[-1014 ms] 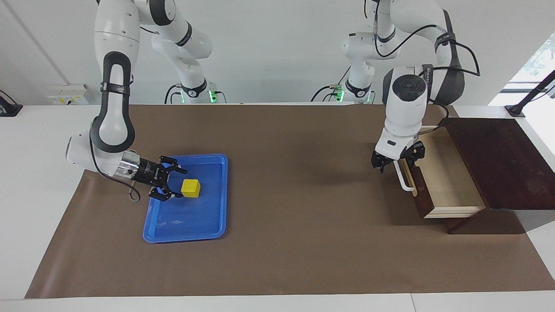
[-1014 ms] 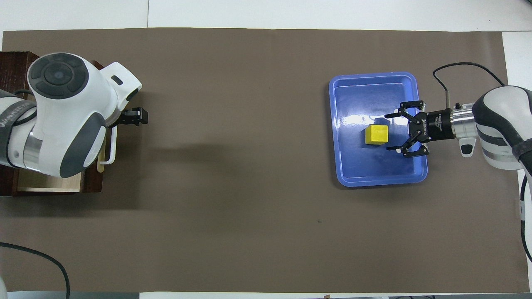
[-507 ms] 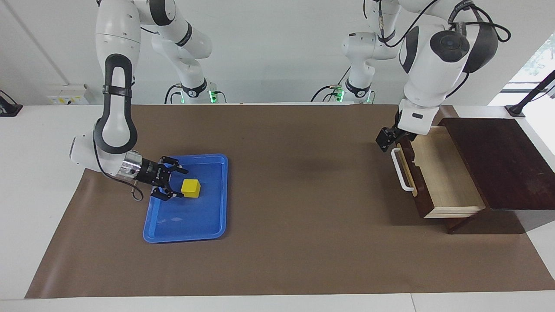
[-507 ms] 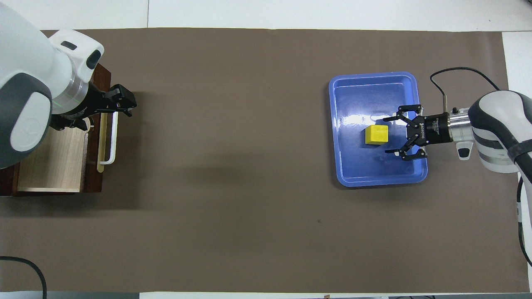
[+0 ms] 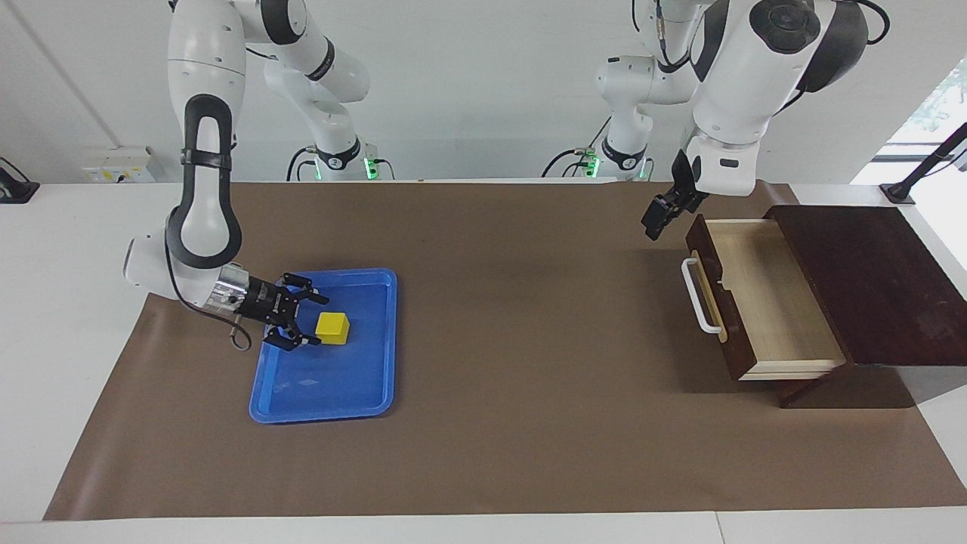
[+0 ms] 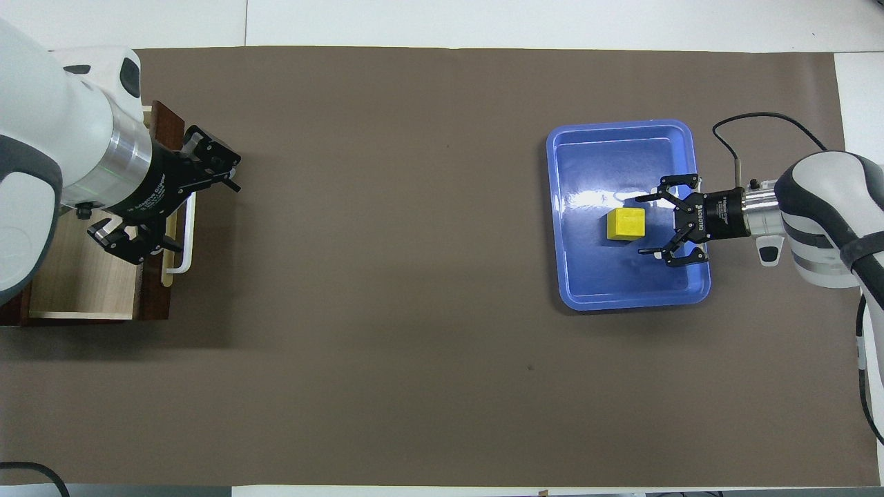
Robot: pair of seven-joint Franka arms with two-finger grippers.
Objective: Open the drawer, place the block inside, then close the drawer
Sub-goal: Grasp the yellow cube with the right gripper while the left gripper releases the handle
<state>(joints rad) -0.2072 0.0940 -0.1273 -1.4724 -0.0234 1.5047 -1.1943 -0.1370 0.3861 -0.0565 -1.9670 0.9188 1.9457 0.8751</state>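
The left gripper (image 5: 656, 221), down beside the drawer's (image 5: 763, 302) white handle (image 5: 701, 296) a second ago, now hangs raised clear of it, jaws spread. The right gripper (image 5: 302, 319) sits slightly lower by the block (image 5: 332, 327).

Blue tray (image 5: 325, 393) on brown mat (image 5: 514, 423)

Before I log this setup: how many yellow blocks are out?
1. The yellow block sits in the blue tray, toward the right arm's end. The open drawer shows none inside.
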